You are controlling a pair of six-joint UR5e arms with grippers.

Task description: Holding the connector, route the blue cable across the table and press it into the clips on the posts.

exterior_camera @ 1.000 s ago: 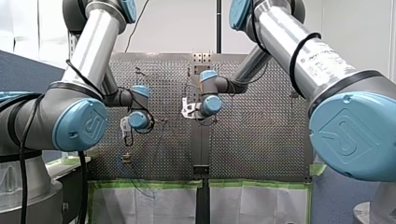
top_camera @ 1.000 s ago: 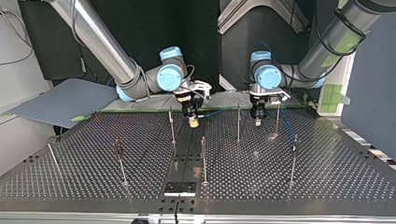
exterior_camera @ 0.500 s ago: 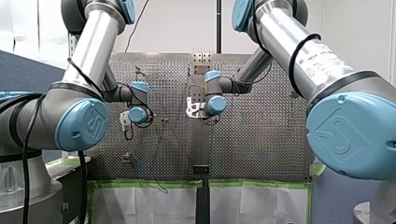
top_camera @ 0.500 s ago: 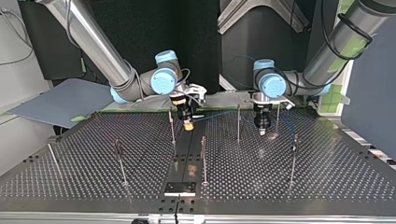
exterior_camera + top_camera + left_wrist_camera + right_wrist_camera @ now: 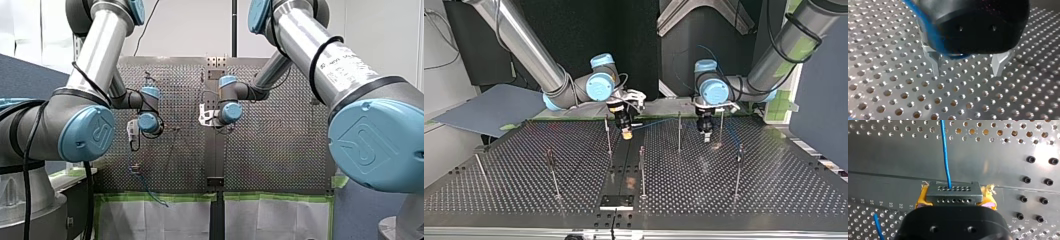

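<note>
The connector (image 5: 953, 193), a grey rect. block w/ two rows of small holes, is clamped betw. the yellow pads (image 5: 921, 198) of the right gripper (image 5: 954, 200), just above the desk (image 5: 998, 157). The thin blue cable (image 5: 945, 150) is led from a top-row hole straight ahead, slack. In the top view it is led twds. an upright post (image 5: 679, 131). Clips are too small to tell.

There were seven thin posts (image 5: 642, 170) across one perforated table (image 5: 774, 190), two grippers, my left gripper (image 5: 706, 133) and my right gripper (image 5: 626, 134), one blue cable (image 5: 945, 152) and one connector (image 5: 953, 193).
</note>
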